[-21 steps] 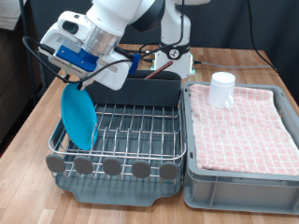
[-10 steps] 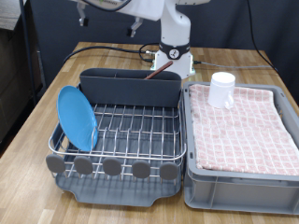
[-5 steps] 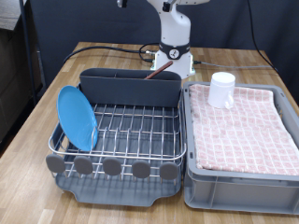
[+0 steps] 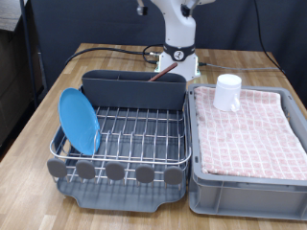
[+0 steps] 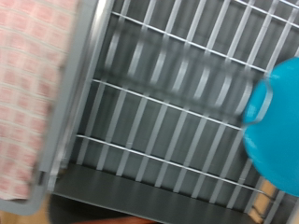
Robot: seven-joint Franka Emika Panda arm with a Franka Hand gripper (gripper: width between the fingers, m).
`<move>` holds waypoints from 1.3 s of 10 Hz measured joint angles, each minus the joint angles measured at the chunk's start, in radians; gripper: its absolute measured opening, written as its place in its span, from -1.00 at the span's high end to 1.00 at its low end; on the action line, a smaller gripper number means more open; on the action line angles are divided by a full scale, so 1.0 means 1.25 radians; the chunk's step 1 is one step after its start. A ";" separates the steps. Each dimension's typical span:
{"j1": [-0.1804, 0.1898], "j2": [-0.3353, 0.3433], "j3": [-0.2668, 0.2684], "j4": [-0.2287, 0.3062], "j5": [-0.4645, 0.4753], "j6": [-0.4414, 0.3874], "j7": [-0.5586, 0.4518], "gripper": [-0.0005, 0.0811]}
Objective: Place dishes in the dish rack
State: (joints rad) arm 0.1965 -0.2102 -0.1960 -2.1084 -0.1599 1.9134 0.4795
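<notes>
The bright-blue plate (image 4: 79, 122) stands on edge in the dish rack (image 4: 134, 134), at the exterior view's left end of the chrome wires. It also shows, blurred, in the wrist view (image 5: 276, 131), above the rack wires (image 5: 159, 103). The white cup (image 4: 228, 92) stands upside down on the pink checked cloth in the grey bin (image 4: 247, 177). The wooden spoon's handle shows clearly. Only the arm's base and lower part and the gripper's fingertips are in the exterior view; no fingers show in the wrist view.
The long grey utensil caddy (image 4: 134, 91) runs along the rack's far side. The robot base (image 4: 176, 59) and cables stand behind it. The bin with pink cloth (image 5: 33, 84) sits against the rack on the exterior view's right. Wooden table (image 4: 38, 125) lies around both.
The gripper, which was at the plate over the rack's left end, has risen to the top edge of the exterior view. The plate stays standing in the rack.
</notes>
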 joint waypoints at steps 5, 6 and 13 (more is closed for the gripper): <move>0.030 -0.027 0.075 -0.049 0.051 -0.006 0.135 -0.98; 0.031 -0.035 0.088 -0.062 0.052 0.005 0.156 -0.98; 0.039 -0.078 0.153 -0.111 0.073 0.031 0.249 -0.98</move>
State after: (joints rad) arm 0.2458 -0.3077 -0.0047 -2.2469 -0.0692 1.9527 0.7910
